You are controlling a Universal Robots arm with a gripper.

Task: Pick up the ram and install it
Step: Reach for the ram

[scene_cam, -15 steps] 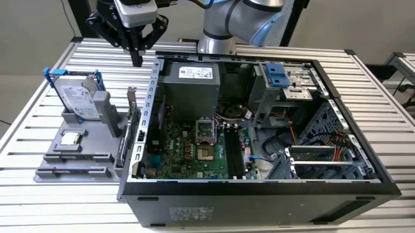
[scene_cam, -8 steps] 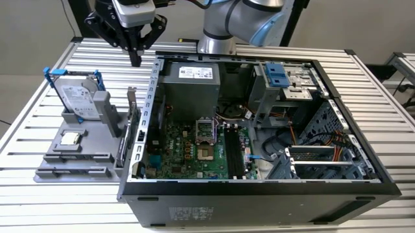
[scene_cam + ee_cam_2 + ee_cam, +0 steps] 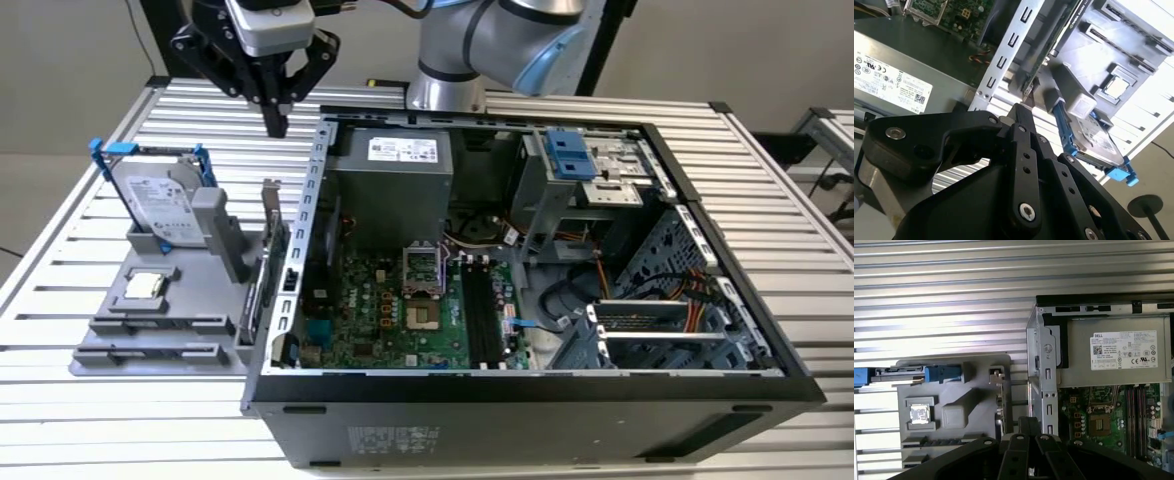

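Parts tray (image 3: 100, 352) on table (image 3: 80, 415), exterior view's left of computer case (image 3: 534, 405); on tray, hard drive (image 3: 160, 205) behind processor chip (image 3: 144, 287).

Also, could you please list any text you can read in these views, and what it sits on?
The power supply label: a maker's logo and certification marks, fine print too small to read.
The hard drive label: too small to read.
The sticker on the computer case: too small to read.

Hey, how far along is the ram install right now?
Nothing looks done yet: the motherboard's black slots are empty. Nothing is in hand: the gripper, shut and empty, hangs above the table beside the case. The ram lies in the grey holder, so pickup and install are both left.
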